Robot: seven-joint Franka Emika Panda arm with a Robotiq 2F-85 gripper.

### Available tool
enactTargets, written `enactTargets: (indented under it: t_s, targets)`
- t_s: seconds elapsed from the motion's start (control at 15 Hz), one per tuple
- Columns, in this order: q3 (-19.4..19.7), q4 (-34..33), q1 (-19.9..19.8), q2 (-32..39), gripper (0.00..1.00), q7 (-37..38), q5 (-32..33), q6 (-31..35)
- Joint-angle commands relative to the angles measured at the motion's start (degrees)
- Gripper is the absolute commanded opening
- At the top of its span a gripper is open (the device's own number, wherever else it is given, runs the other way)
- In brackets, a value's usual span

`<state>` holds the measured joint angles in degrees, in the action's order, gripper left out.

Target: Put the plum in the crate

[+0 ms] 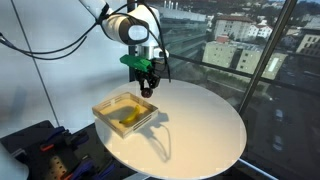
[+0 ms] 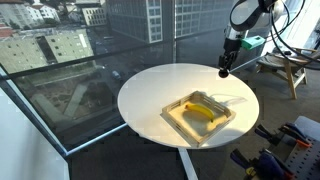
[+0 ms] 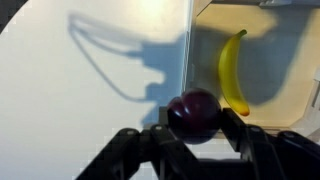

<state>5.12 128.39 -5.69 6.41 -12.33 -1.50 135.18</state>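
- Windows onto a city stand behind the round white desk; in the wrist view, bare desk fills everything left of the gripper.
- Raised off the desk, the gripper is clamped on the plum, which sits between its fingers.
- Just past the plum in the wrist view runs one wall of the crate; the crate's floor opens to the gripper's right.
- Farther right, inside the crate, lies the banana, its long axis pointing away from the gripper.
- Judged next: a short shift right over the open floor beside the banana, then release.
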Motion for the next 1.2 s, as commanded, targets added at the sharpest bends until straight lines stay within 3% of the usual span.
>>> enactTargets:
  t_s: [0.0, 1.13]
  targets:
    - [-0.6, -2.4, 0.5, 1.1, 0.31, 0.9, 1.7, -2.7]
    - [-3.4, -4.5, 2.9, 3.7, 0.31, 0.5, 1.6, -6.6]
